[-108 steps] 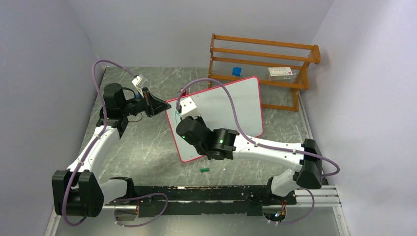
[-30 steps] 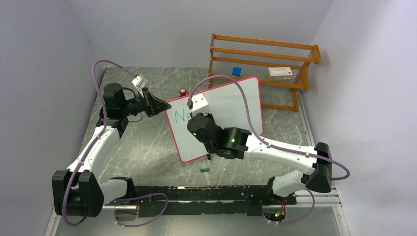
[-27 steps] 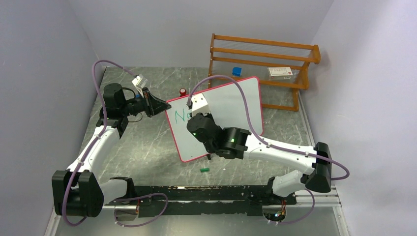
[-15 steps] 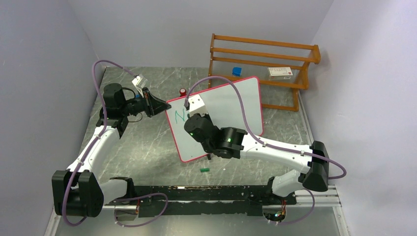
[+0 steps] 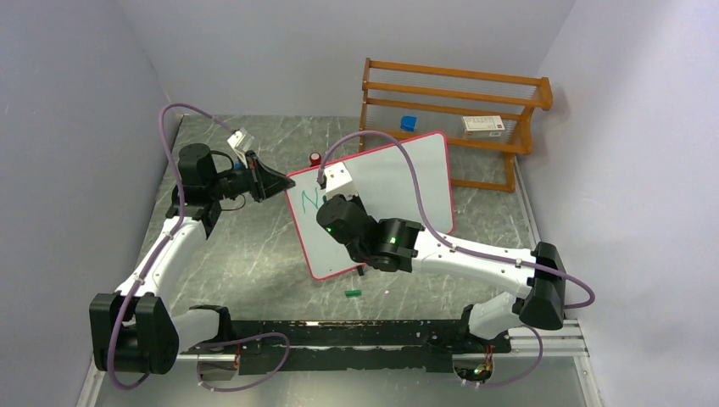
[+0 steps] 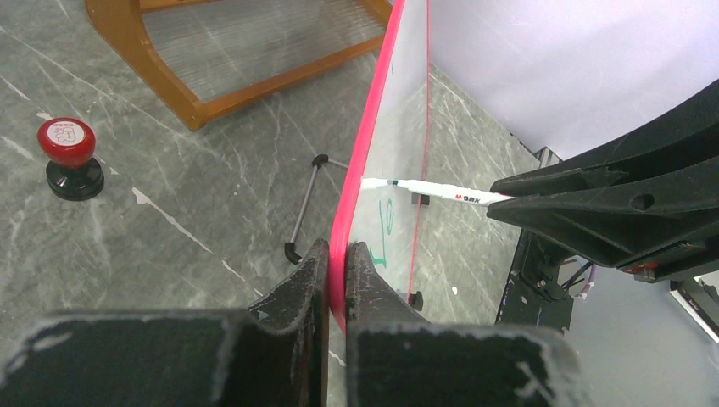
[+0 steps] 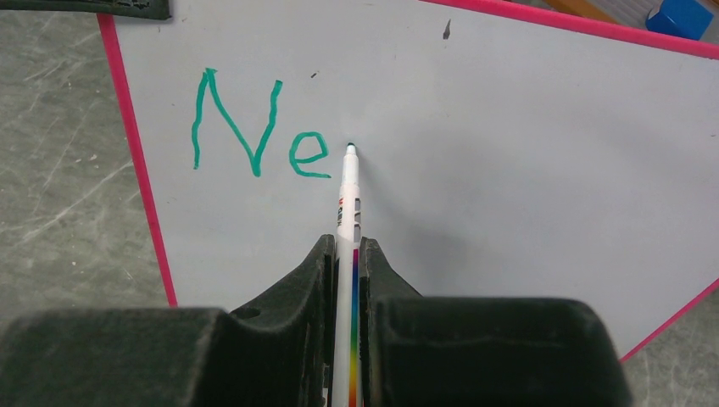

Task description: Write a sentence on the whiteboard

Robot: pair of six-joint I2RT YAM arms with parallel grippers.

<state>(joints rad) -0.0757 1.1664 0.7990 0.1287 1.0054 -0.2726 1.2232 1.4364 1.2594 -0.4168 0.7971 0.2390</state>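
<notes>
The whiteboard point(image 5: 398, 178) stands tilted on its feet, white with a pink-red rim. My left gripper point(image 6: 337, 259) is shut on the rim at the board's left edge point(image 5: 288, 182). My right gripper point(image 7: 347, 250) is shut on a white marker point(image 7: 348, 203) with a rainbow stripe. The marker's tip touches the board just right of the green letters "Ne" point(image 7: 254, 136), which are all of the sentence that shows. In the left wrist view the marker point(image 6: 424, 188) meets the board face edge-on. From above, my right wrist covers the "e" but not the "N".
A wooden rack point(image 5: 449, 102) stands behind the board, with a blue object point(image 5: 409, 123) and a small box point(image 5: 483, 125) on it. A red-topped knob point(image 5: 315, 158) sits on the table by the board's far left corner. A green cap point(image 5: 353, 293) lies near the front.
The green "Ne" has appeared on the board since the oldest frame. Over the last second my right wrist has shifted slightly left with the marker. The left arm has not moved.
</notes>
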